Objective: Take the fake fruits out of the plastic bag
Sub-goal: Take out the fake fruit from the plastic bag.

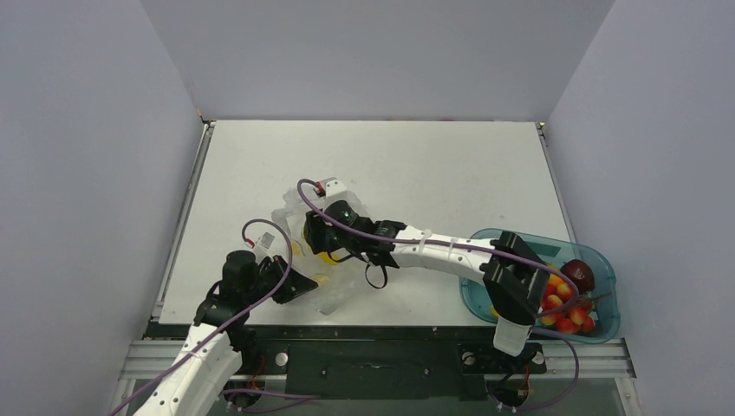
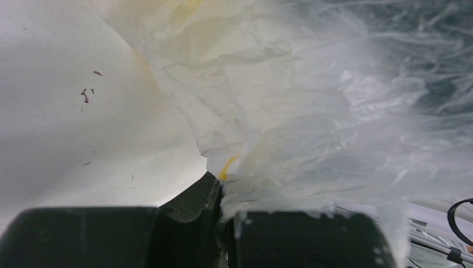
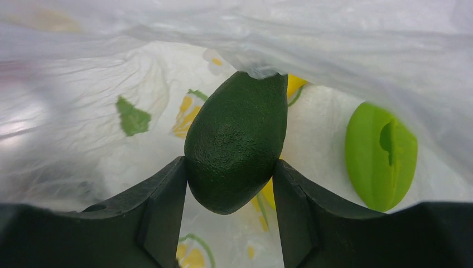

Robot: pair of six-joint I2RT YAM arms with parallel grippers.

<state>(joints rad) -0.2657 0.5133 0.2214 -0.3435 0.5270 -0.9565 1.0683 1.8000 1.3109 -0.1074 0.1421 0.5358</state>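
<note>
The crinkly clear plastic bag (image 1: 325,251) lies left of the table's middle; it fills the left wrist view (image 2: 312,111) and roofs the right wrist view (image 3: 334,39). My left gripper (image 1: 299,284) is shut on the bag's near edge (image 2: 228,184). My right gripper (image 1: 319,232) reaches inside the bag and is shut on a dark green avocado-like fruit (image 3: 237,139), both fingers (image 3: 159,206) pressing its sides. A bright green fruit piece (image 3: 381,156) lies to its right inside the bag. A yellow piece (image 3: 294,84) shows behind the dark fruit.
A teal translucent tray (image 1: 607,276) stands at the near right, holding red, yellow and dark red fruits (image 1: 563,299). My right arm (image 1: 442,250) stretches across from the tray side to the bag. Grey walls enclose the table (image 1: 390,165).
</note>
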